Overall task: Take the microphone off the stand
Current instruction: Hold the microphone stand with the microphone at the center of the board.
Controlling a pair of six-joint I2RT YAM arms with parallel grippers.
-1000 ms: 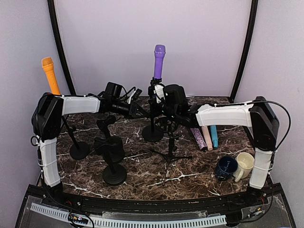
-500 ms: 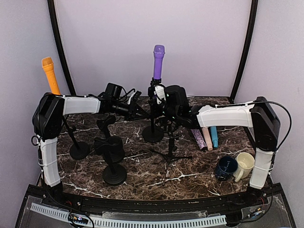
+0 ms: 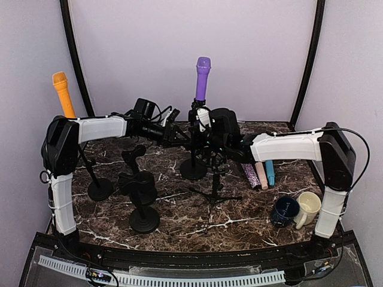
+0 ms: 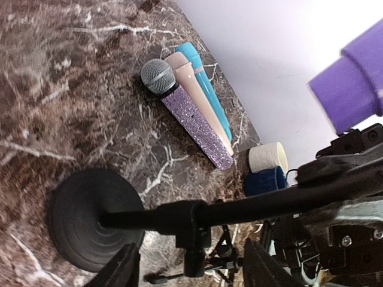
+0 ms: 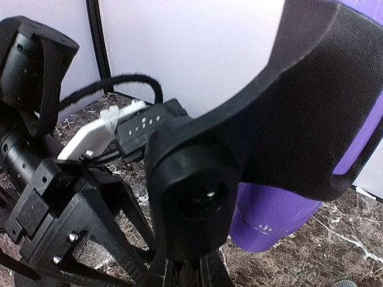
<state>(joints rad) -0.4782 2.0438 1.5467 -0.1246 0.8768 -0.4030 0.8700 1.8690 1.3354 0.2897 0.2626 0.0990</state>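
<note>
Purple mic (image 3: pixel 202 78) stood upright in the stand (image 3: pixel 192 169) at the worktop's (image 3: pixel 179 218) back. Left hand (image 4: pixel 192 268) gaped at the stand; right hand (image 3: pixel 206 124) was closed just under the mic.

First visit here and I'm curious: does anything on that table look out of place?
Nothing spilled or broken. Three mics lie flat, side by side, on the right of the table instead of in a holder, while a black stand near the front is empty.
</note>
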